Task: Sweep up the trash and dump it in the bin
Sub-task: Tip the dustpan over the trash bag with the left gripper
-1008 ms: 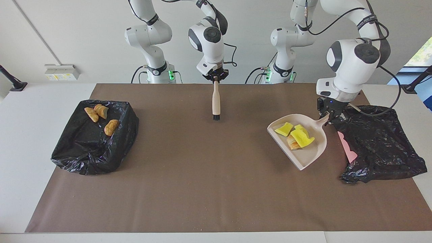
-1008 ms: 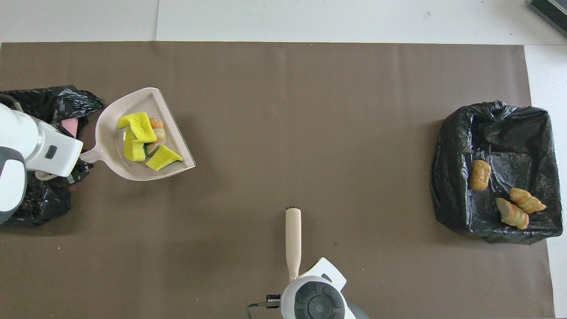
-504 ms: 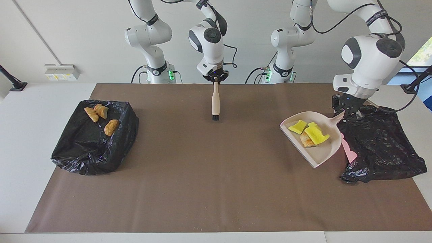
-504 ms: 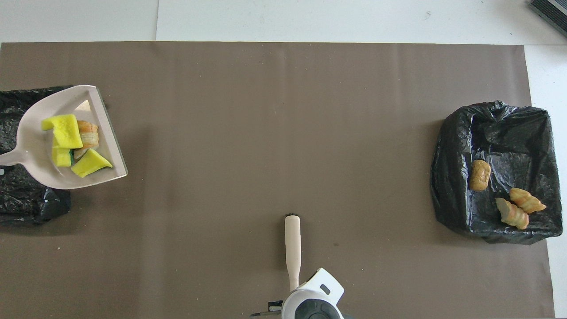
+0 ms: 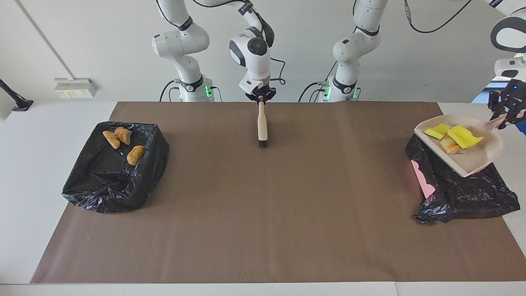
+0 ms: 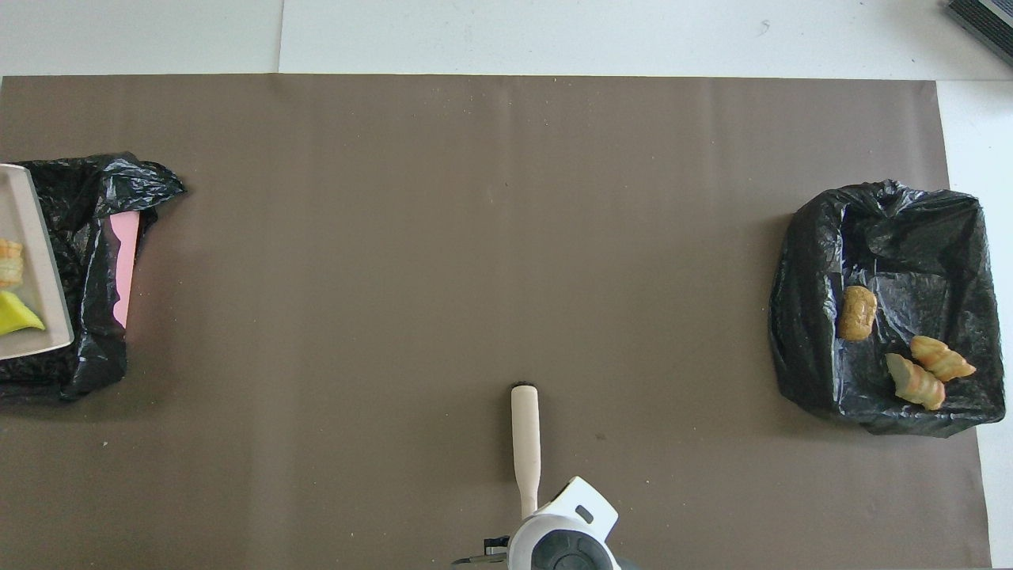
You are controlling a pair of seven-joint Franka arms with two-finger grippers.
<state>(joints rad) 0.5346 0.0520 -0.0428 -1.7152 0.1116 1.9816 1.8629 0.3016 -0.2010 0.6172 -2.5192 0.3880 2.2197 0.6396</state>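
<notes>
My left gripper is shut on the handle of a beige dustpan, held in the air over the black-lined bin at the left arm's end of the table. The trash lies in the pan: yellow foam wedges and an orange-brown bread-like piece. In the overhead view only the pan's edge shows, over that bin. My right gripper is shut on the top of a wooden brush, which hangs with its bristles down at mid-table, close to the robots.
A second black-lined bin at the right arm's end holds three bread-like pieces. A pink rim shows under the first bin's bag. Brown paper covers the table.
My left arm has lifted the loaded dustpan and carried it toward its own end, from beside the bin to over it. The right gripper has drawn the brush slightly toward the robots.
</notes>
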